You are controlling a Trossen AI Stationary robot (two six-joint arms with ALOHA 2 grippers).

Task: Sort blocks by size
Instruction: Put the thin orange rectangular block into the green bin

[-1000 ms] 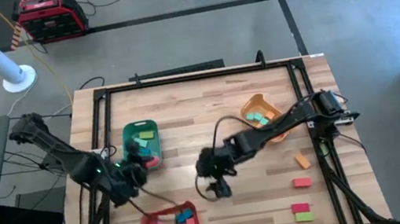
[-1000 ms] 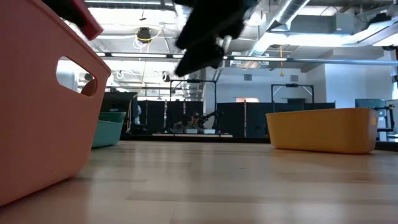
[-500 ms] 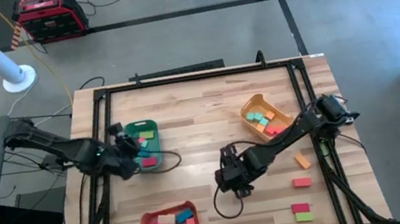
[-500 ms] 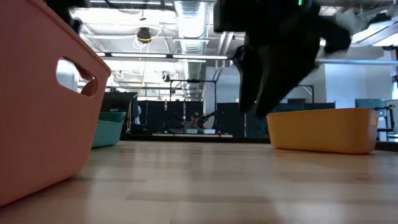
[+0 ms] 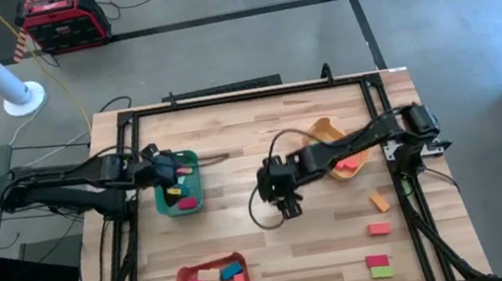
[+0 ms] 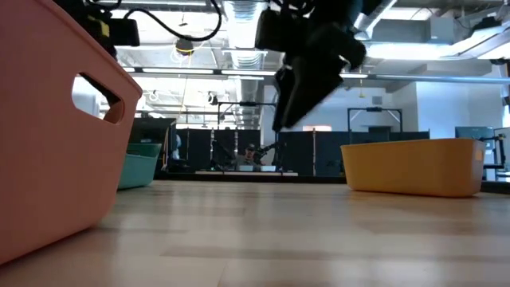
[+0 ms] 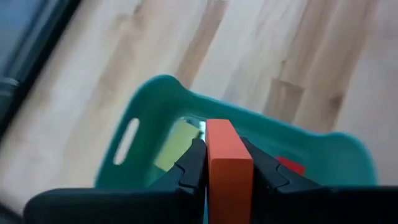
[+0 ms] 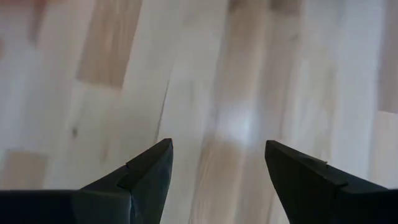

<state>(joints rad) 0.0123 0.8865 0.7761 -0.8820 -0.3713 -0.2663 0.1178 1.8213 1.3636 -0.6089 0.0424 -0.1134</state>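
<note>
Most blocks already lie in the three trays; four (image 5: 377,231) wait at lower right of the high view. The left gripper (image 7: 222,163), over the green tray (image 5: 164,204) at left-centre, pinches an orange block (image 7: 227,169) (probably about to drop it). Mid-frame, the right gripper (image 8: 217,165) hangs spread wide, empty.

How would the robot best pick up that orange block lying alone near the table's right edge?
From straight above, fingers closing across the narrow sides of the orange block. It lies flat and slanted on the table with bare wood around it, so the open right gripper would turn to match.
</note>
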